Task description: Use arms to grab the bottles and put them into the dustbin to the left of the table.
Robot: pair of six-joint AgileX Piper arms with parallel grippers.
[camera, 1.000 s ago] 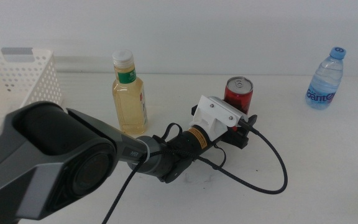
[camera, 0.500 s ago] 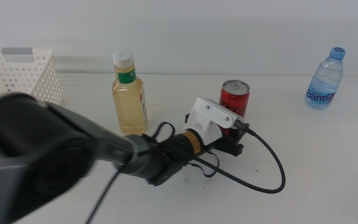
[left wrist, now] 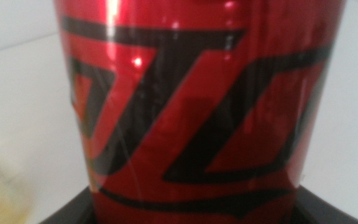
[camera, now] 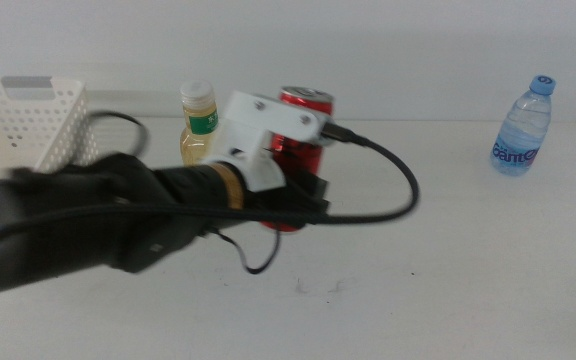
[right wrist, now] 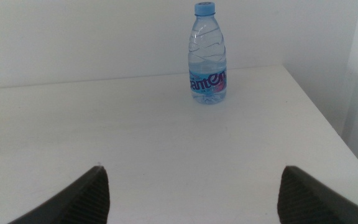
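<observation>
Red can (camera: 298, 150) sits pinched in my left gripper (camera: 303, 195), lifted clear of the tabletop (camera: 448, 260); it fills my left wrist view (left wrist: 191, 106). Yellow-liquid bottle (camera: 198, 125) stands just behind that gripper, dustbin (camera: 28, 125) further off on the same side. My right gripper (right wrist: 191, 193) is spread wide, raised over the tabletop, blue-capped water bottle (right wrist: 207, 56) standing well ahead of it.

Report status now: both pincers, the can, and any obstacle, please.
Left pincer shut on shiny red metal can, lifted off white table. Right pincer open, waiting, facing clear blue-capped water bottle. No obstacle seen.
</observation>
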